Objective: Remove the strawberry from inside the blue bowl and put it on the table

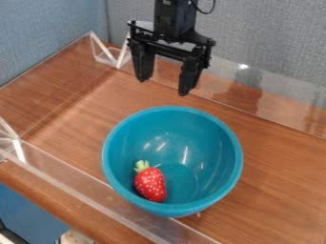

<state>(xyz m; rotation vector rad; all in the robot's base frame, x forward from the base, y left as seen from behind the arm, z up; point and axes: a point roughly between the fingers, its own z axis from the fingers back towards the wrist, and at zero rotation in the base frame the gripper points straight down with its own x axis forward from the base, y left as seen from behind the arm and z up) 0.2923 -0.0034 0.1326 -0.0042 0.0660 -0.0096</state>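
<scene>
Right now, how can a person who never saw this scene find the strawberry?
Find the blue bowl in the middle of the wooden table. Inside it, near the front-left wall, lies the strawberry: the only red thing, small, with a green cap.

Arm (177, 11) above the tool (170, 73) cut off by the top edge.

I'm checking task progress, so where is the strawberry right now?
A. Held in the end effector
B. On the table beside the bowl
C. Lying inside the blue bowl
C: the strawberry lies inside the blue bowl, while the open end effector hangs empty above.
</scene>
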